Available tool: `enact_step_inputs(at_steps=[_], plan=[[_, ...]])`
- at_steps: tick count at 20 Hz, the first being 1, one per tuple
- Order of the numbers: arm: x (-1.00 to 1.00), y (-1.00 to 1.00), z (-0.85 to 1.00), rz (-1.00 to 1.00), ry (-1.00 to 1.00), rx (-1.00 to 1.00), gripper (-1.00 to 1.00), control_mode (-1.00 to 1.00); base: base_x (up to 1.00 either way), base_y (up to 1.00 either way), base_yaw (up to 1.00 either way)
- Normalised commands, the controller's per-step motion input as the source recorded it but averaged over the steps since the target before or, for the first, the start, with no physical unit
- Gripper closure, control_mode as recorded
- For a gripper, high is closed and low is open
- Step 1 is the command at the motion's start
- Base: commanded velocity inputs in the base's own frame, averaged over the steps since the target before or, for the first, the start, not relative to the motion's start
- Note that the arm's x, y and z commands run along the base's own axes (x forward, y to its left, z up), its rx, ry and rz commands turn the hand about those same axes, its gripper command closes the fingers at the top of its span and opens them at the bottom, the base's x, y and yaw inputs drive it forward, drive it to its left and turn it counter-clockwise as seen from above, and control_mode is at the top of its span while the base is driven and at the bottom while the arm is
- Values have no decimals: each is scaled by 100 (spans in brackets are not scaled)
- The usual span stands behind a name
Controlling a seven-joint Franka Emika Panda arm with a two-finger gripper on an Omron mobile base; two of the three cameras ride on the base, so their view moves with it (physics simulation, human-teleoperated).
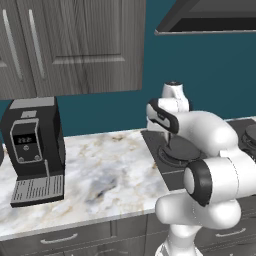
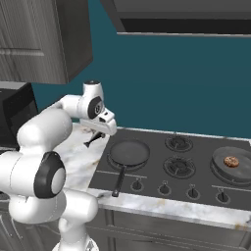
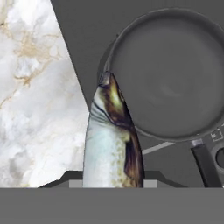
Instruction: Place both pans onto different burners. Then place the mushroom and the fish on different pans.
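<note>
**Above the stove's left edge, fish in my grip, empty pan just ahead**

From the left base camera, my own arm hides most of the work. The cooktop lies at about three o'clock from the marble counter, and a burner peeks out from behind my forearm. A coffee machine stands at nine o'clock, well apart and no obstacle.

From the right base camera, my gripper hangs over the seam between counter and cooktop, with the fish dangling dark beneath it. The empty pan sits on the front left burner at about four o'clock from my hand, its handle pointing toward the knobs. The second pan sits far right with the mushroom already in it, so that one I leave alone. Two bare burners lie between the pans.

From the hand camera, my fingers are pinched on the fish, whose head points to twelve o'clock, just short of the pan rim. I judge I should carry it toward two o'clock until it hangs over the pan floor, lower gently, then let go. The rim is the only thing to clear; the handle stays at five o'clock, out of my path.
</note>
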Motion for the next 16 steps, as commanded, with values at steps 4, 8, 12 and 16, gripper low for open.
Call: enact_step_inputs(at_steps=[4, 8, 12, 16], plan=[[0, -48, 7, -4, 3, 0, 100, -100, 0, 0, 0], [0, -49, 0, -3, 1, 0, 100, -100, 0, 0, 0], [0, -42, -3, -1, 0, 0, 100, -100, 0, 0, 0], [0, -34, -18, 0, 0, 0, 100, -100, 0, 0, 0]])
